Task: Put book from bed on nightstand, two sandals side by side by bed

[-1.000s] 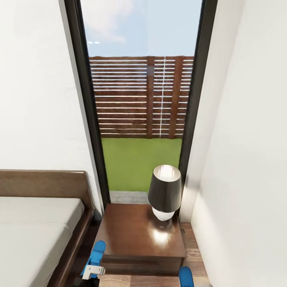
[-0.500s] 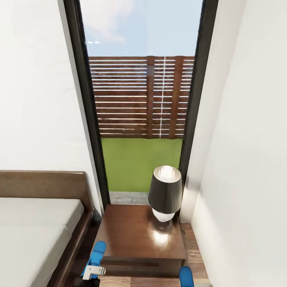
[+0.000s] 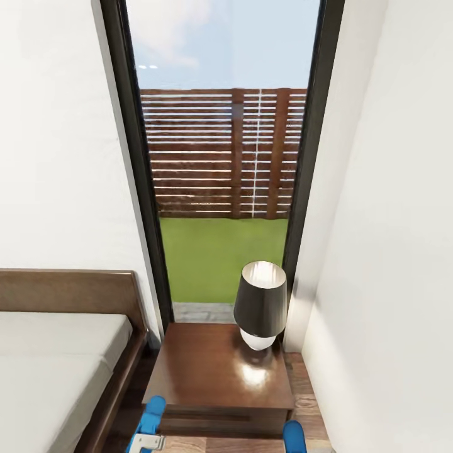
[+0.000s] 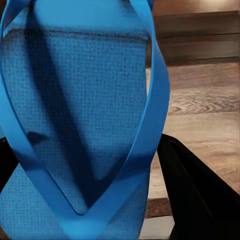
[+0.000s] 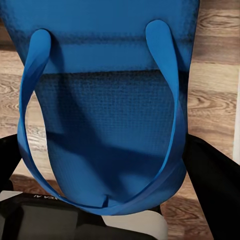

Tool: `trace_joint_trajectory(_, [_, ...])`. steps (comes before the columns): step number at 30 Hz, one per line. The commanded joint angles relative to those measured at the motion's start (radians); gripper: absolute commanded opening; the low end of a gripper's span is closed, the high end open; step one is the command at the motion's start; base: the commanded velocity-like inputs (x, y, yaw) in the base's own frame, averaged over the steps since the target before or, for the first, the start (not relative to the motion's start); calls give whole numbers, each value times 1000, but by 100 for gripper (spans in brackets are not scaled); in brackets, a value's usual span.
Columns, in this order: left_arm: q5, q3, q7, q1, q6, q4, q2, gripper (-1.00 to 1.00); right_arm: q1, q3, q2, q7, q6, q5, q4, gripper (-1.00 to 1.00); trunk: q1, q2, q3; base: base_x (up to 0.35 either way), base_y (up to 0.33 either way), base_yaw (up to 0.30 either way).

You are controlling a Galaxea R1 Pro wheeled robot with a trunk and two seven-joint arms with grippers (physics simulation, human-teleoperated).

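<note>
Holding one blue sandal in the left end effector and the other sandal in the right end effector, lower both level, parallel, beside the bed at lower left.

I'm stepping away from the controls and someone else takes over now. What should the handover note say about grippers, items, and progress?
Left gripper: shut on the left-hand sandal.
Right gripper: shut on the right-hand sandal.
Both sandals are held above the wood floor, in front of the nightstand that carries a lamp, with the bed to its left.
Done: both sandals picked up.
Left: set them side by side beside the bed; the book is not yet on this nightstand.
</note>
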Motion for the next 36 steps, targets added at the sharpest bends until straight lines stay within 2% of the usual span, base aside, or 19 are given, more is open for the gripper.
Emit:
trace_joint_trajectory(1, [8,-8,-1,9,8,4,-2,-100,-1,7,-1,2,-4,-11,1,-100,1,-2,-2,0,0,0])
trace_joint_trajectory(8, [9,-5,-5,54,27,8,-5,-100,-1,7,-1,1,-4,-10,3,-100,1,-2,-2,0,0,0])
trace_joint_trajectory(19, [12,-3,-14,96,22,9,-2,-100,-1,8,-1,2,-4,-10,5,-100,1,-2,-2,0,0,0])
trace_joint_trajectory(29, [14,-3,-15,105,5,8,-3,-100,-1,8,-1,3,-4,-9,5,-100,1,-2,-2,0,0,1])
trace_joint_trajectory(36, [12,-4,-16,107,2,8,-5,-100,-1,9,-1,4,-4,-9,4,-100,1,-2,-2,0,0,167])
